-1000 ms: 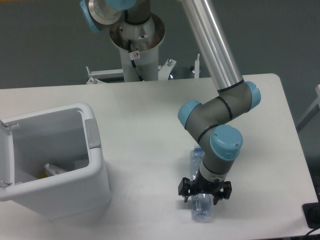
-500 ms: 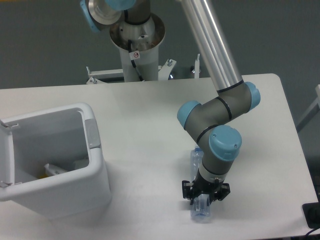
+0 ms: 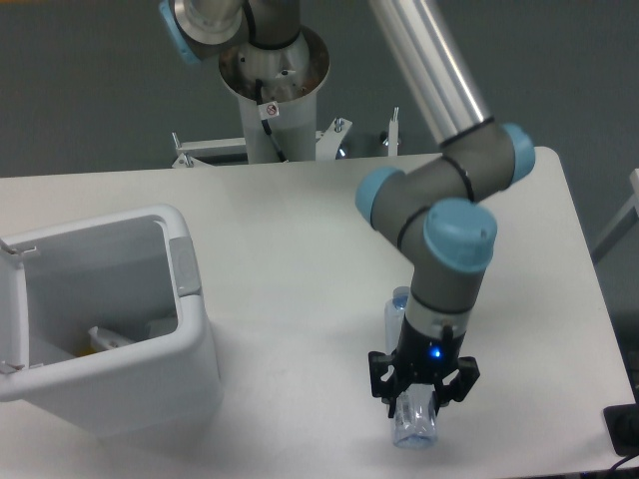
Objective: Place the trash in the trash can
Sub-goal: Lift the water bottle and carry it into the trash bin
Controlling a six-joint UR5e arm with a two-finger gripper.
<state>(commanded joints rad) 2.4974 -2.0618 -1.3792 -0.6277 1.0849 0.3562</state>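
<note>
The crushed clear bottle [image 3: 411,414] is now held by the end effector [image 3: 420,399], whose fingers are closed around its body. A second ago the fingers were spread wide on both sides of the bottle; half a second ago they were drawn in against it. Since then the wrist has been raised and shifted a little to the right, and the bottle has been carried with it. Its near end appears to be lifted off the bench [image 3: 300,230], though contact at the far end cannot be ruled out, because that end is partly hidden behind the arm. A small blue light is seen on the wrist.

From this it is judged that the grasp has been completed and the carrying step has just begun. The bottle is still near the right front of the bench, well apart from the trash can [image 3: 190,339], which stands at the left.

The trash can is open at the top. Inside it, on the bottom, some pale crumpled material and a small yellow spot are seen; it is probably the wrapper, but this cannot be confirmed.
</note>
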